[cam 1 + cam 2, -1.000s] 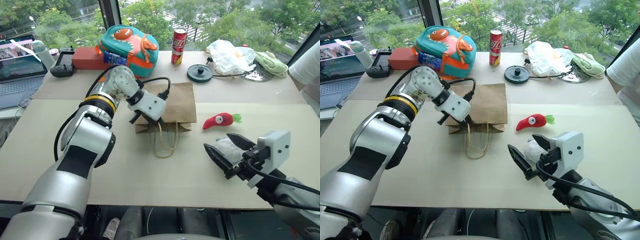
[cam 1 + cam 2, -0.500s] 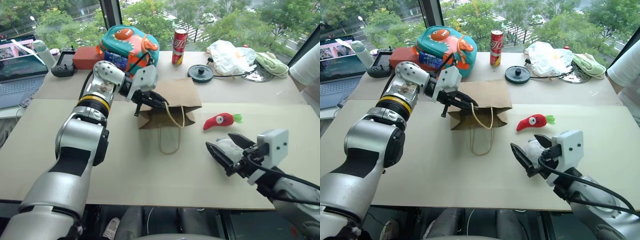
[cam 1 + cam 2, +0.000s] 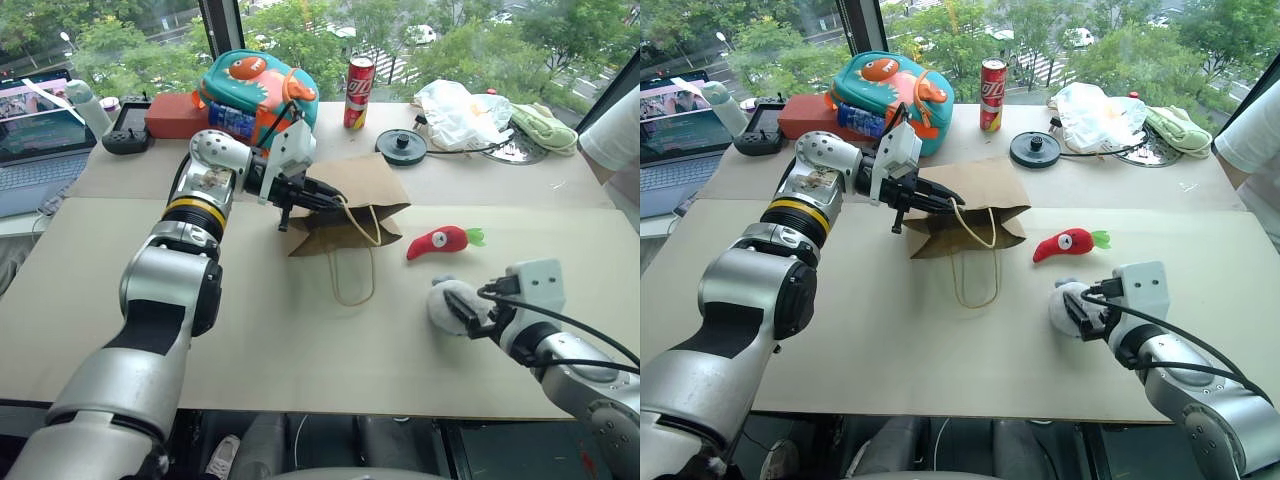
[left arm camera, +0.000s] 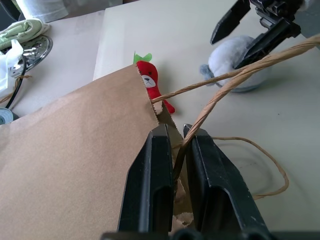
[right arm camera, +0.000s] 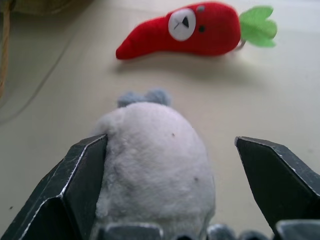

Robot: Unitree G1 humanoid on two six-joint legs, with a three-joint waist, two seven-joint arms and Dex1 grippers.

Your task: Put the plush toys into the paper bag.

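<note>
Two plush toys lie on the right part of the table [image 3: 250, 350]. The red chili toy [image 3: 438, 241] lies on its side, its green stem pointing right, well apart from the grey ball toy [image 3: 447, 303], which sits nearer the front edge. The right pincer [image 5: 170, 175] is spread wide around the grey ball toy, one finger [image 5: 80, 185] touching its side and the other standing clear of it, so the toy sits between the jaws without being squeezed.

Left of the chili toy, near the table's middle, the paper bag [image 3: 350, 200] lies with its mouth gaping open toward the near side. The left pincer [image 4: 175, 165] is nearly closed on one cord handle [image 4: 220, 85] right at the bag's mouth edge, and that cord bends in a loose loop from the fingers back to the bag. The second cord handle [image 3: 352, 275] lies slack in a loop on the table in front of the bag.

Along the far edge stand a teal backpack [image 3: 258, 85] with an orange dinosaur, a red drinks can [image 3: 357, 92], a round black lid [image 3: 400, 146], a white plastic bag [image 3: 455, 112] and a green cloth [image 3: 545, 125]. A laptop [image 3: 35, 125] sits at the far left, and a person's white sleeve [image 3: 615, 130] shows at the right edge.
</note>
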